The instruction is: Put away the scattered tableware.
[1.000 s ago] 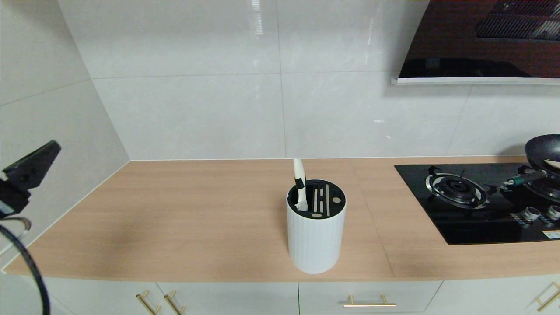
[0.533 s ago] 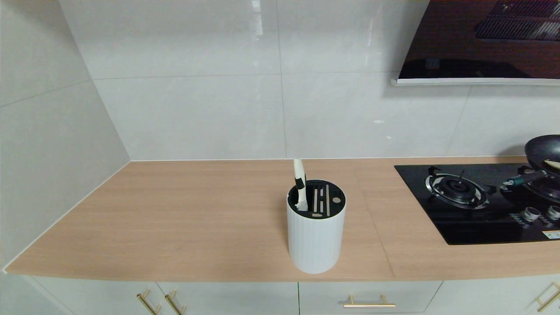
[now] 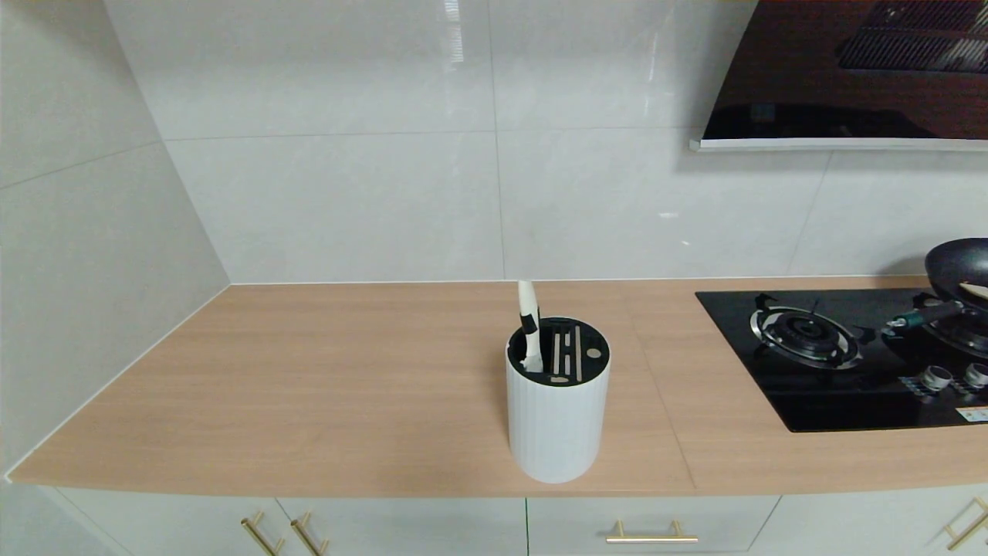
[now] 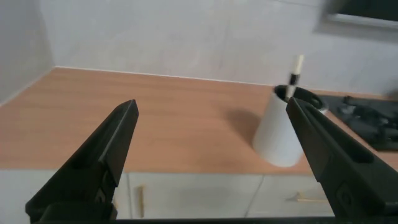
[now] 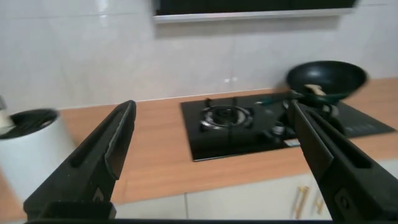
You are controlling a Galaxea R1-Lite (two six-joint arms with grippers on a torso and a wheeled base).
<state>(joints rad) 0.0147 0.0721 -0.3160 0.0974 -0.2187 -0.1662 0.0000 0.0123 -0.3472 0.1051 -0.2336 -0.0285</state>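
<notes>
Tableware on show from the head view comes down to one cream-white utensil handle with a black band (image 3: 528, 309). It stands nearly upright in a slot at the left edge of the black slotted top of a white ribbed cylindrical holder (image 3: 557, 425). Its working end is sunk inside, so I cannot tell what kind of utensil it is. The holder stands on a light wooden countertop (image 3: 309, 386), close to the front edge. Well apart to its right, a black glass gas hob (image 3: 841, 386) is set into the counter, with a black frying pan (image 3: 961, 266) on the far right burner. A dark range hood (image 3: 810, 69) hangs on the white tiled wall above. Below the counter are white cabinet fronts with brass bar handles (image 3: 652, 534).

From the left wrist view, the left gripper (image 4: 210, 107) hangs in front of the counter with its two black jaws spread wide and nothing between them. The holder (image 4: 278, 134) and its utensil handle (image 4: 296, 67) sit well beyond the fingertips.

From the right wrist view, the right gripper (image 5: 211, 109) is likewise splayed wide and holds nothing. It faces the gas hob (image 5: 249, 127) and the frying pan (image 5: 326, 78), with the holder (image 5: 28, 149) off to one side.
</notes>
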